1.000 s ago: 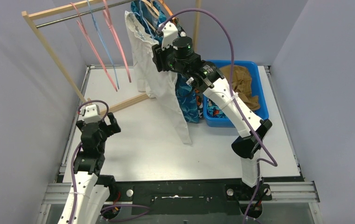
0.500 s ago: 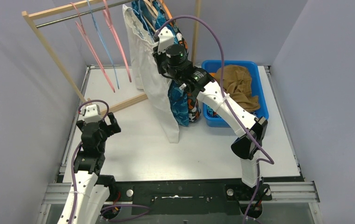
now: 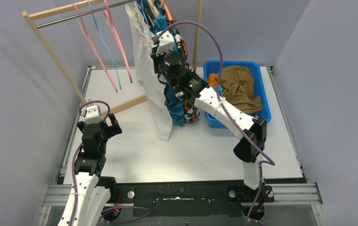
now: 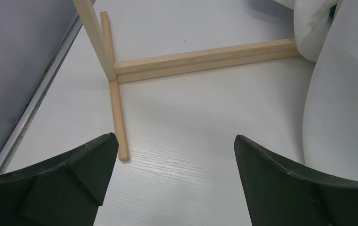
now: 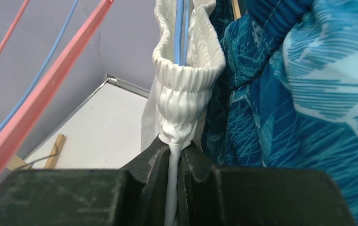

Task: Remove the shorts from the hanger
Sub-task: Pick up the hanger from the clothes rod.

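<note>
While the overhead view takes in much of the wooden rack [image 3: 54, 52], it hides my right fingers behind their own wrist. Only the right wrist camera shows the bite. There my right gripper [image 5: 174, 153] is clenched on a thin fold of the white shorts [image 5: 184, 94], pinched just under the gathered waistband. Straight ahead of the fingers a blue hanger [image 5: 180, 28] runs down into that waistband, so the shorts hang on the rail. The blue patterned shorts [image 5: 299, 94] press against the white ones just to the right of my grip, and a bare pink hanger [image 5: 50, 89] slants off to its left.

From above I also see a blue bin [image 3: 263, 101] to the right of that arm, with brown shorts [image 3: 238, 87] heaped in it (neither wrist camera catches this).

My left gripper [image 4: 175, 139] is spread wide, grasping nothing, over bare table. The rack's wooden foot lies ahead of it and white cloth hangs ahead to its right.
</note>
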